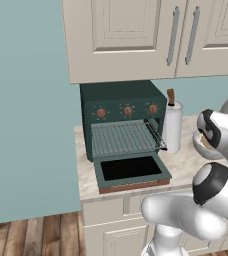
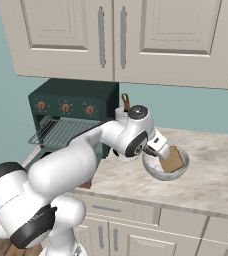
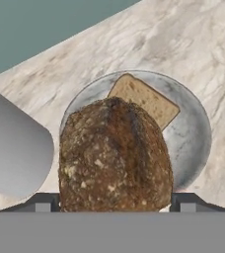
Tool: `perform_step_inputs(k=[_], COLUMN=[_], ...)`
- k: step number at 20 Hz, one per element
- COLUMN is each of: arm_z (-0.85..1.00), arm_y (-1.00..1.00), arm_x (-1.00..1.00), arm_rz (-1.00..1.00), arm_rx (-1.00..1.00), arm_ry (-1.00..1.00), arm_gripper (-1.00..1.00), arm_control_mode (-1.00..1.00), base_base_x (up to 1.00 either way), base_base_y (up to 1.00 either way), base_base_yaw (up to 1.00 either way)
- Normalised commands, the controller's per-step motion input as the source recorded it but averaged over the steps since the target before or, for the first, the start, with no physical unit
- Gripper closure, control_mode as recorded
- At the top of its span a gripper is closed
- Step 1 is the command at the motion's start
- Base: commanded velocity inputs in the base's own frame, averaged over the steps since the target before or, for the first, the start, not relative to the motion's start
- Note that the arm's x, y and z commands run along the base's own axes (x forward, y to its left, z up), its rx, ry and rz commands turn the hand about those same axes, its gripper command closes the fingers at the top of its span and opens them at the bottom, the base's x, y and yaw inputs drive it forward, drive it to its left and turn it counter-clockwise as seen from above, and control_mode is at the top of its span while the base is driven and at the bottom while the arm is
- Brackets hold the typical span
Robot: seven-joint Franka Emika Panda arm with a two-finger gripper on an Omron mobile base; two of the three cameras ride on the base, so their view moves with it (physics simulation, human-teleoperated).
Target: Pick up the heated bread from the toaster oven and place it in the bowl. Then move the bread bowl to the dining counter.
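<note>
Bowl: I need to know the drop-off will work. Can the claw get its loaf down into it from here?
Probably yes. The claw grips the dark loaf right above the bowl, with nothing between them; the bread slice leaning inside leaves room beside it.

Teal wall (image 1: pixel 26 125), cream cabinets (image 1: pixel 131 30), wooden floor (image 1: pixel 31 235)
</note>
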Motion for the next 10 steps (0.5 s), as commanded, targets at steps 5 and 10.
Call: perform_step_inputs(k=[5,10], arm_z=[-0.32,-0.13], arm_y=[-0.13,-0.09], arm_x=[0.11,0.07], arm_rz=[0.00,0.00], arm_rx=[0.00,0.00], arm_ry=[0.00,0.00], arm_gripper=[1.00,-1.00], arm_control_mode=[-1.00,-1.00], base_base_x=[0.00,0.00], base_base_y=[0.00,0.00], base_base_yaw=[0.00,0.00])
